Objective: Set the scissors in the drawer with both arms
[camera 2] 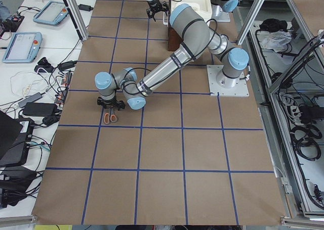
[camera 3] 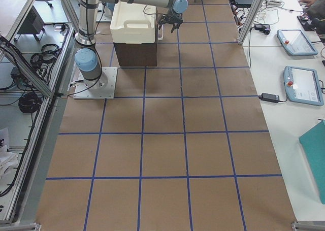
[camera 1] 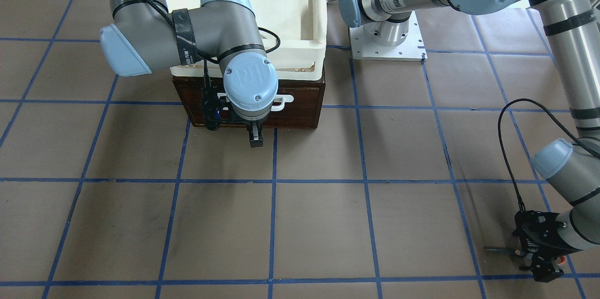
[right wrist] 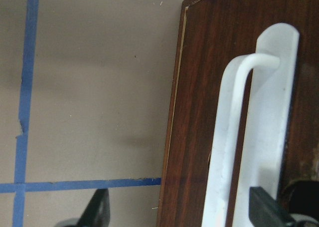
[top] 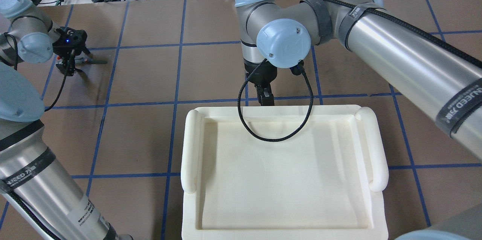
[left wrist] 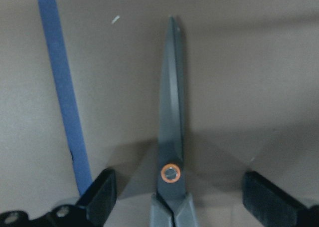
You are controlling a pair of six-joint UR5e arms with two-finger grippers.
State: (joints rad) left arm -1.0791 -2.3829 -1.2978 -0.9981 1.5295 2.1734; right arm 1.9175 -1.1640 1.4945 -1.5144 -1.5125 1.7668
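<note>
My left gripper (left wrist: 180,181) stands wide, its fingers (left wrist: 102,189) straddling the scissors (left wrist: 172,102) at the pivot without touching them. The scissors lie flat on the table (left wrist: 249,62), blades closed, well apart from the drawer (camera 1: 300,107). I judge them light, stiff and slick-bladed, best taken at the pivot. My right gripper (right wrist: 180,194) is spread at the drawer's white handle (right wrist: 232,137). The scissor handles are cut off and the drawer interior is hidden.

On drawer (camera 1: 300,102): tray (top: 282,172). Close before drawer front, at handle (right wrist: 244,137): right gripper (camera 1: 255,139). Well to drawer's left, flat on table (camera 1: 328,224): scissors (left wrist: 172,137), blades toward drawer side, left gripper (left wrist: 182,189) above, fingers (left wrist: 102,192) either side.
</note>
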